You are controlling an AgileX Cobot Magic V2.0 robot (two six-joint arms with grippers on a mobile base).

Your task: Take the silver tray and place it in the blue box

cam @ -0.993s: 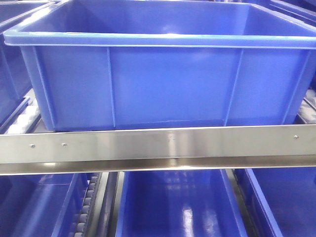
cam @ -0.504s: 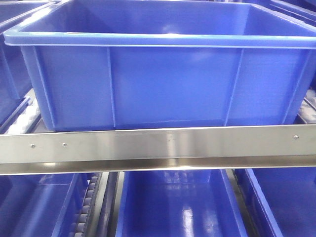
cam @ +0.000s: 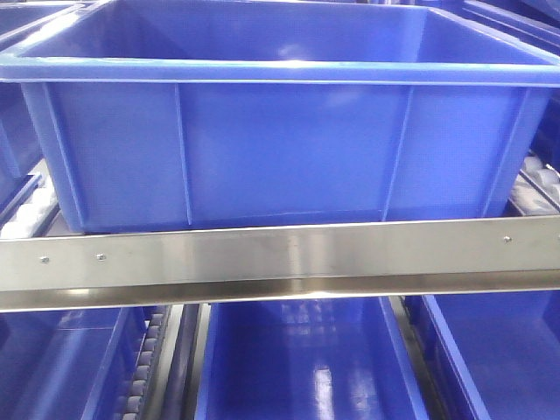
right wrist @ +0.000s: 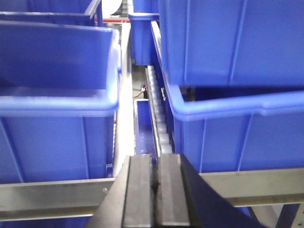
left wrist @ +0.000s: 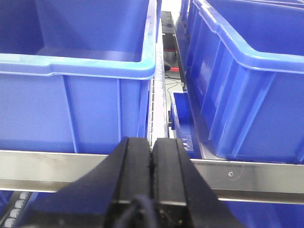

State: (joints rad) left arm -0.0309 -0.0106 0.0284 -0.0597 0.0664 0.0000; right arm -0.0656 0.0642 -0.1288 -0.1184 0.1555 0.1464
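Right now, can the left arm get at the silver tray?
Probably not. No silver tray shows in any view, only blue crates on the racking behind a steel rail. The left gripper is shut and empty.

Steel rail (cam: 280, 262) fronting roller track (right wrist: 159, 121)

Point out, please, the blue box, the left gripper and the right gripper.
blue box (cam: 280, 149): front-facing view, middle of its front wall.
left gripper (left wrist: 151, 156): left wrist view, seam between the closed fingers.
right gripper (right wrist: 155, 178): right wrist view, seam between the closed fingers.
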